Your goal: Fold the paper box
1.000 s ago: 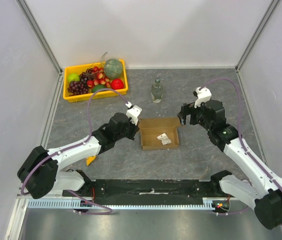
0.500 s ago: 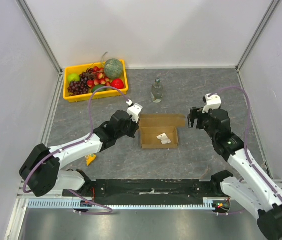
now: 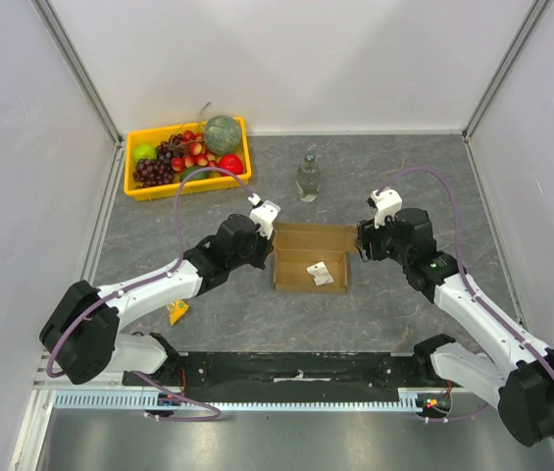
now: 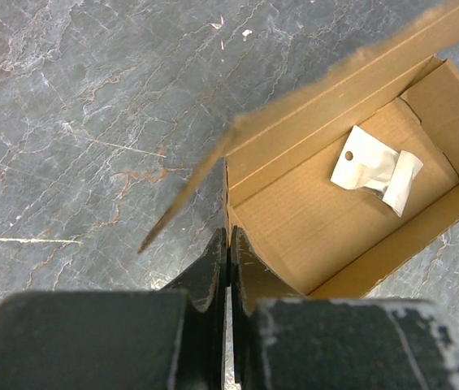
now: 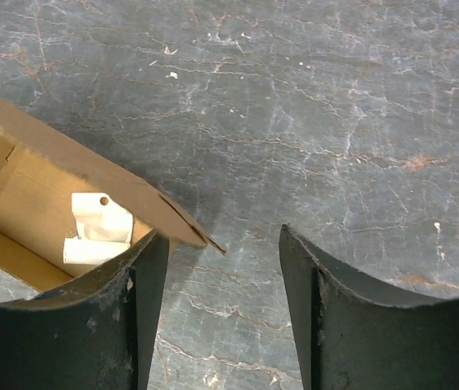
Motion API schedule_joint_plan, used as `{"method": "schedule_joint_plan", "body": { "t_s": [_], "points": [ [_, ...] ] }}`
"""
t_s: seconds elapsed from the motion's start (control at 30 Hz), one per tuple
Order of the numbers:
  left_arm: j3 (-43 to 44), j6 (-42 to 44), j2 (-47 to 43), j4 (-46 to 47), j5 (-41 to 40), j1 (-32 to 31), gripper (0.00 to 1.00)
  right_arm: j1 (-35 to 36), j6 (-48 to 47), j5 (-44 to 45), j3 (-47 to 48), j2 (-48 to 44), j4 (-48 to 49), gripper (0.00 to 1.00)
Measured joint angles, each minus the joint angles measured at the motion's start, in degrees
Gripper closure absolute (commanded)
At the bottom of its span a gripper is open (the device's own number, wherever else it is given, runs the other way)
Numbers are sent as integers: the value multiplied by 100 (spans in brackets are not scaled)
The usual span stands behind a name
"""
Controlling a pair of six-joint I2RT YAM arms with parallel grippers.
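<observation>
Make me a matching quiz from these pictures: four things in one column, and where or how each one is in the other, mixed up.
1 left gripper
2 right gripper
3 bottle
4 white packet

A lying inside the paper box
B open, beside the paper box
C upright, beyond the paper box
D shut on the paper box's end wall

Pairs: 1-D, 2-B, 3-C, 4-A

The left arm (image 3: 149, 289) reaches forward and to the right, low over the table. The left gripper (image 4: 227, 260) has its jaws pressed together, pinched on the near-left wall of the paper box (image 4: 351, 219). The right arm (image 3: 473, 304) stretches forward and to the left. The right gripper (image 5: 221, 309) points left and partly down, its fingers (image 5: 144, 309) spread well apart and holding nothing.
</observation>
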Motion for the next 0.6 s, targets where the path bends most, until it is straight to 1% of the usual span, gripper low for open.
{"method": "schedule_joint_plan", "body": {
  "t_s": [0.27, 0.53, 0.6],
  "points": [
    [79, 0, 98, -2, 4, 15, 98, -2, -42, -358, -9, 378, 297, 46],
    [96, 0, 105, -7, 17, 15, 98, -2, 13, -516, -11, 595, 402, 61],
    [107, -2, 111, -15, 44, 15, 98, 0, 48, -538, -11, 595, 442, 63]
  ]
}}
